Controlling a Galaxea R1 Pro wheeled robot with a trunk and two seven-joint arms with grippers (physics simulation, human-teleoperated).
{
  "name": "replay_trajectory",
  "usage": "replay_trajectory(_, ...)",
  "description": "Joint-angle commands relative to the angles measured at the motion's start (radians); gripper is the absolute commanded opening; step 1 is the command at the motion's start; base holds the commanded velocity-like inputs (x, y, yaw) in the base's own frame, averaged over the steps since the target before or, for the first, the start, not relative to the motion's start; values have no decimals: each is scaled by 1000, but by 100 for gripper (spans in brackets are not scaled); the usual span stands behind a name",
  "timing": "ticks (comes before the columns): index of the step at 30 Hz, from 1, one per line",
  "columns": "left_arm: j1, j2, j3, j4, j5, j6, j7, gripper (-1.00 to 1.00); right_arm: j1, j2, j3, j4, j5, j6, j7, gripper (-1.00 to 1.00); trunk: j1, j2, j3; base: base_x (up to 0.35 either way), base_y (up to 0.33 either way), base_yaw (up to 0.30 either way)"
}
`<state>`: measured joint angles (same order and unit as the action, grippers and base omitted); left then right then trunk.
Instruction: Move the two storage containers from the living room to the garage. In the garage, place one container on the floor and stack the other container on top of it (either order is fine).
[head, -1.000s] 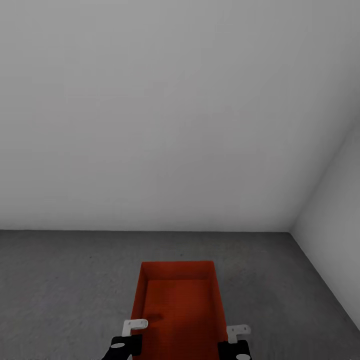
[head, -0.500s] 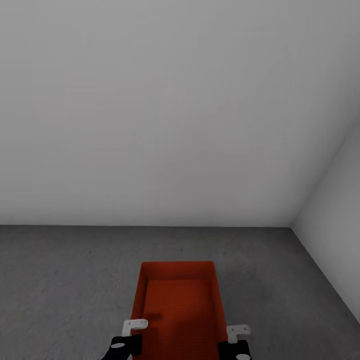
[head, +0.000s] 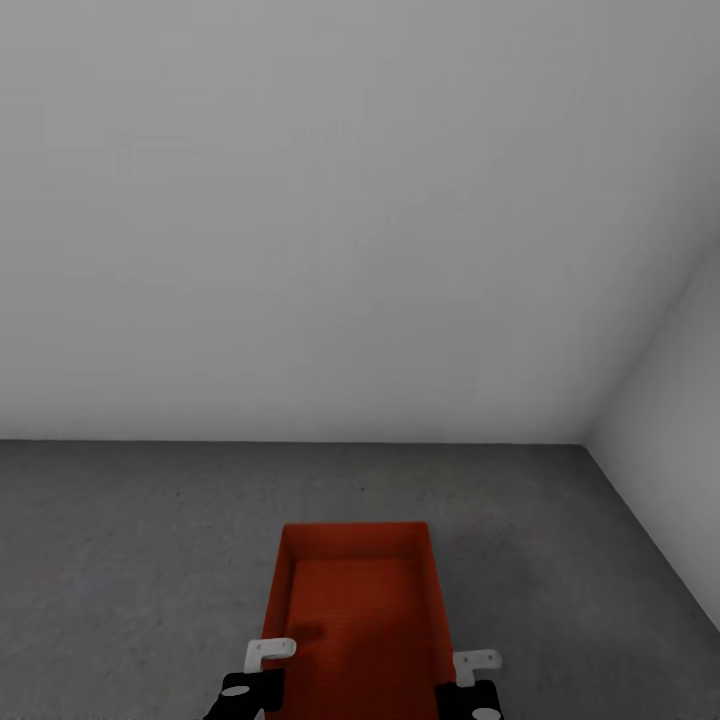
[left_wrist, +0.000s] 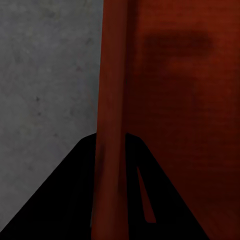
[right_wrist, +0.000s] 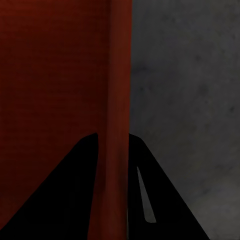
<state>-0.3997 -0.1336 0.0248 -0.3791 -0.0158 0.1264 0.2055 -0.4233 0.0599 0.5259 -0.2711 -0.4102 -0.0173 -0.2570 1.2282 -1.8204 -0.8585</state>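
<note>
I had one orange-red storage container (head: 358, 620) held out in front of the trunk, carried between both arms above the dark grey concrete floor (head: 130, 560). From the head camera I saw the container's open top, its bare interior and its far short wall facing the white back wall (head: 330, 220). A second white wall (head: 670, 420) met it at a corner to my right.

The left gripper (head: 262, 668) sat on the container's left long wall near its near end. In the left wrist camera, that wall's rim (left_wrist: 111, 100) ran straight between the two dark fingers (left_wrist: 65, 200), one inside the bin and one outside, so I recorded the fingers as clamped onto the wall.

The right gripper (head: 472, 678) sat on the opposite long wall at about the same position. The right wrist camera showed the same arrangement: the rim (right_wrist: 119, 90) passed between the dark fingers (right_wrist: 165, 200), with the red interior on one side and mottled concrete on the other. I recorded this one as closed on the wall too.

I could not tell from these views whether the container's underside touched the floor.
</note>
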Motion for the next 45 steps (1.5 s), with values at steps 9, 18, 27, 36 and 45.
replay_trajectory(9, 1, -6, -88, 3, 17, 5, -2, -100, -2, 0, 0, 0, 5, -4, -9, -100, 34, -64, -43, 0, 0, 0)
replay_trajectory(18, 1, -6, -88, 3, 16, 4, -1, -100, -2, 0, 0, 0, 5, -4, -8, -100, 69, -127, -86, 0, 0, 0)
replay_trajectory(27, 1, -7, -88, 3, 17, 4, -1, -100, -2, 0, 0, 0, 5, -4, -8, -100, 103, -190, -128, 0, 0, 0)
replay_trajectory(36, 1, -7, -88, 3, 16, 4, -1, -100, -2, 0, 0, 0, 5, -4, -8, -100, 138, -253, -171, 0, 0, 0)
replay_trajectory(45, 1, -8, -88, 3, 17, 5, -1, -100, -2, 0, 0, 0, 7, -4, -8, -100, 146, -267, -184, 0, 0, 9)
